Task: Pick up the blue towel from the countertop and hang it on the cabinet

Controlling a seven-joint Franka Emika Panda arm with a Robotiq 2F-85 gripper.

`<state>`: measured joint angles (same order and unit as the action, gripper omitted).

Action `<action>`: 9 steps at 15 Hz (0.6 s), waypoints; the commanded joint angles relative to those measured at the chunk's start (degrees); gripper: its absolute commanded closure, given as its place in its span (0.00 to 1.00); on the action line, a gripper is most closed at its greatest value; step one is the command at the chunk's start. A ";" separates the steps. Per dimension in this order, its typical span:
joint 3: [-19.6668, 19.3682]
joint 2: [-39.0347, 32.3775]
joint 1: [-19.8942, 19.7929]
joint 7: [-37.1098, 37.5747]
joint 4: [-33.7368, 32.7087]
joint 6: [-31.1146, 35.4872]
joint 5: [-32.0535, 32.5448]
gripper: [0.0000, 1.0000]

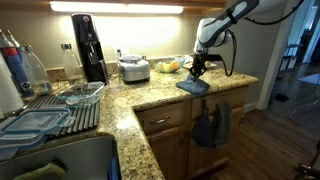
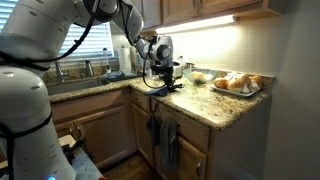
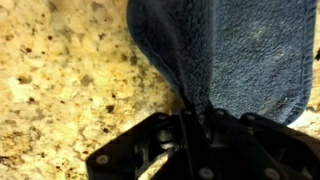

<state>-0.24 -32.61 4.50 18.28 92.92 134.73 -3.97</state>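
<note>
The blue towel (image 1: 192, 87) lies on the speckled granite countertop (image 1: 150, 95) close to its front edge; it also shows in an exterior view (image 2: 165, 90). My gripper (image 1: 198, 70) points down onto it, as an exterior view (image 2: 166, 78) also shows. In the wrist view the fingers (image 3: 195, 115) are closed together on a raised fold of the towel (image 3: 240, 50), which bunches up between them. The rest of the towel still rests on the counter. The wooden cabinet (image 1: 165, 135) stands below the counter.
A dark cloth (image 1: 210, 125) hangs on the cabinet front below the towel. A silver cooker (image 1: 134, 69), a black coffee machine (image 1: 90, 45) and a fruit bowl (image 1: 168, 66) stand behind. A tray of bread (image 2: 237, 84) lies near the counter's end.
</note>
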 commanded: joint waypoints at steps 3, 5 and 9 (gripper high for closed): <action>2.01 14.84 -0.77 -0.43 17.83 4.50 -7.27 0.91; 2.98 19.15 -0.93 -0.69 22.78 5.67 -11.17 0.91; 4.38 26.17 -0.68 -2.75 31.27 6.54 -16.91 0.91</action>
<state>2.86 -14.13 4.43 17.80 114.69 139.04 -17.28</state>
